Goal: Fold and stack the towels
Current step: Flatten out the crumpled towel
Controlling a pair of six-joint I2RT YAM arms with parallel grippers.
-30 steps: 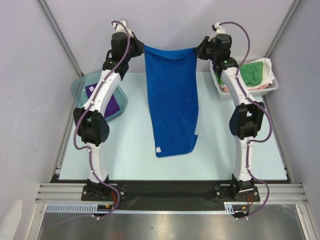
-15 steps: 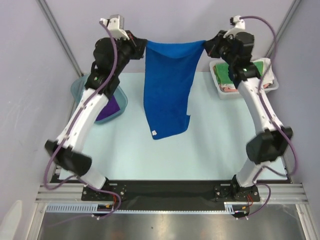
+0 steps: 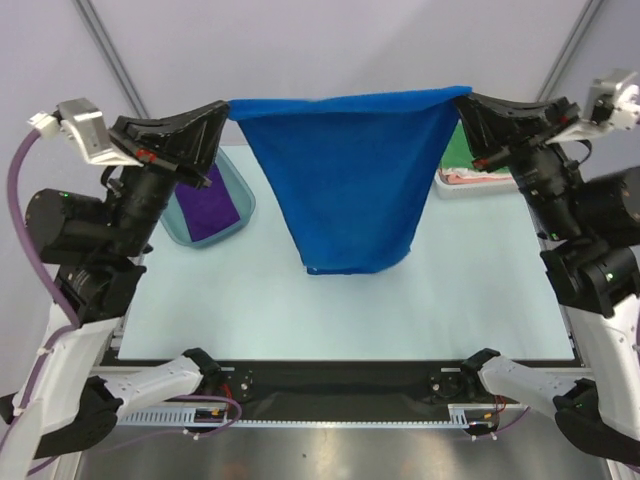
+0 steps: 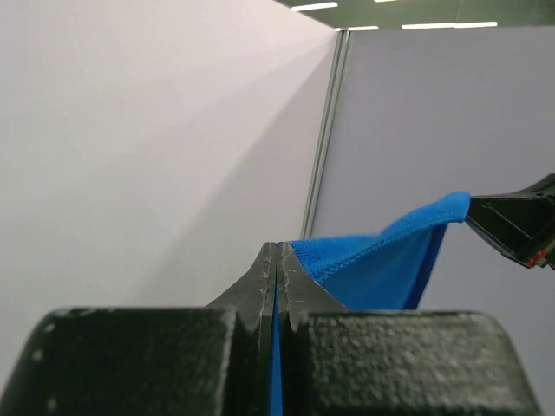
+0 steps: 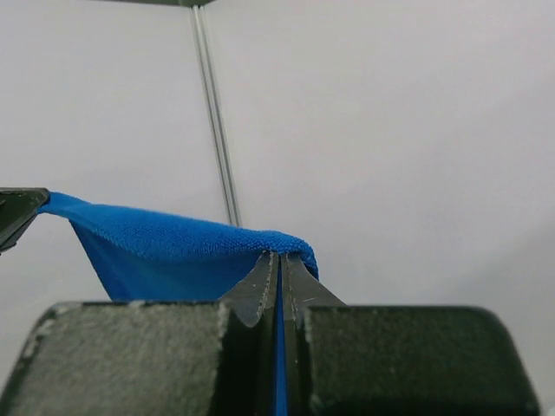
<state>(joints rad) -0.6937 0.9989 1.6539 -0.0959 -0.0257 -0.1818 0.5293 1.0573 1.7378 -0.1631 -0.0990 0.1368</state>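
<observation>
The royal blue towel [image 3: 350, 180] hangs spread in the air above the table, its top edge stretched almost level between my two grippers. My left gripper [image 3: 228, 108] is shut on its top left corner and my right gripper [image 3: 462, 98] on its top right corner. The towel narrows toward its lower edge. In the left wrist view the left gripper [image 4: 277, 247] pinches blue towel [image 4: 381, 260]. In the right wrist view the right gripper [image 5: 279, 256] pinches blue towel [image 5: 165, 234]. The purple towel [image 3: 212, 205] lies in a teal bin. A bit of green towel [image 3: 453, 150] shows behind the right gripper.
The teal bin [image 3: 243, 190] sits at the table's back left, and a white tray [image 3: 470, 186] at the back right, mostly hidden by the right arm. The pale table [image 3: 480, 290] lies below the towel. Grey walls close in the back and sides.
Both arms have risen high and moved apart, pulling the blue towel's top edge wide and taut. The towel's lower end has lifted away from the table.
</observation>
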